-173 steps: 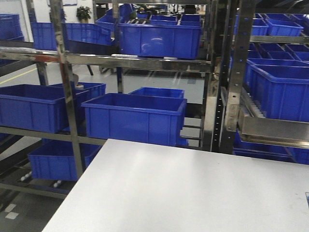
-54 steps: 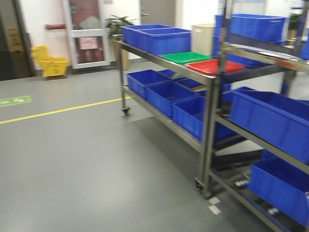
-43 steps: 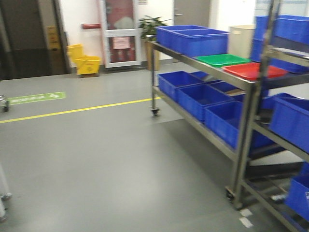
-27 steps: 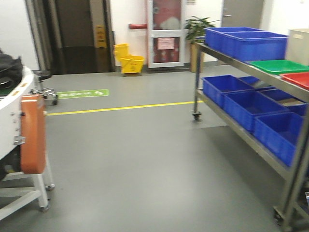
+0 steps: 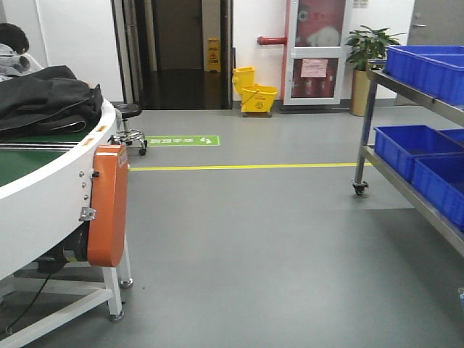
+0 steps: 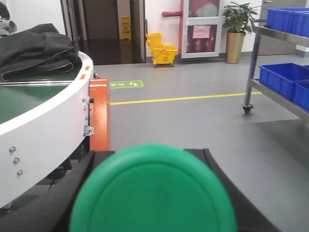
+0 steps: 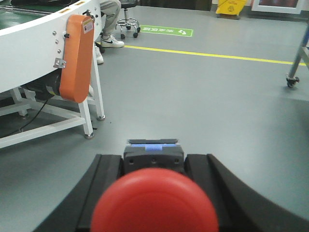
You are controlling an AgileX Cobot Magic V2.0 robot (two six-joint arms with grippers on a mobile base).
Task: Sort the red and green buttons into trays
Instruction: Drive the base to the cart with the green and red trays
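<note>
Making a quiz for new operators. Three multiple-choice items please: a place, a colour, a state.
1. Where does the yellow mop bucket stand?
A. on the floor by the back wall
B. close up at the near edge
C. lifted off the floor
2. Which colour is the push button in the left end effector?
A. red
B. green
C. yellow
3. How is the right end effector?
A. open, empty
B. shut on the red button
C. out of view
Answers: 1 A, the front view shows it far off at the wall; 2 B, its green cap fills the left wrist view; 3 B, its fingers flank the button's base.
</note>
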